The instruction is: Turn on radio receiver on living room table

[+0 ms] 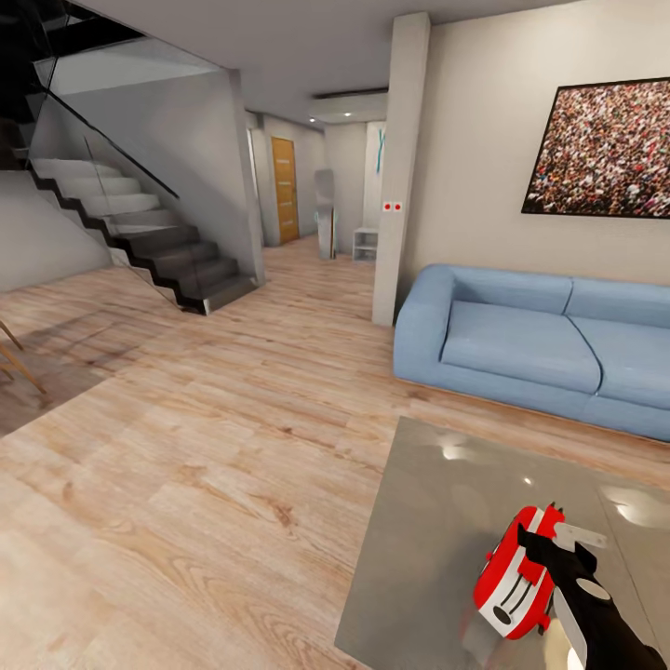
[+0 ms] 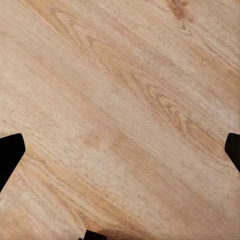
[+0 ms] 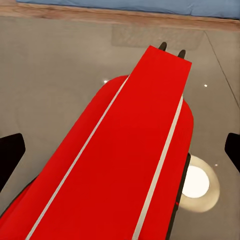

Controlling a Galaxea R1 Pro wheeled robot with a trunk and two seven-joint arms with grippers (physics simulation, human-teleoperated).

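We see the radio receiver (image 1: pixel 515 574) lying on the table (image 1: pixel 419 549), a low one with a glossy grey top that mirrors the ceiling lights. The radio sits near the table's near right part, well away from the blue sofa (image 1: pixel 530 340) that runs along the table's far side. It is red with white stripes, and a round dark dial shows on its lower face.

The right gripper (image 1: pixel 558 540) is right at the radio, its dark fingers reaching over the radio's far right edge (whether they actually touch it, we cannot tell from the head view). In the right wrist view the radio (image 3: pixel 120 165) lies directly between the two black fingertips (image 3: pixel 10 155), which stand wide apart at either side, so this gripper is spread open and holds nothing. The table's grey top (image 3: pixel 55 75) lies beyond the radio, with a strip of the sofa behind that.

The left gripper (image 2: pixel 120 150) looks at the pale wooden floor (image 2: pixel 125 90); its two fingertips are likewise far apart, open and empty.

Beyond the table the wooden floor (image 1: pixel 186 437) stretches to a dark staircase (image 1: pixel 149 242), and a large picture (image 1: pixel 600 149) hangs on the wall above the sofa.
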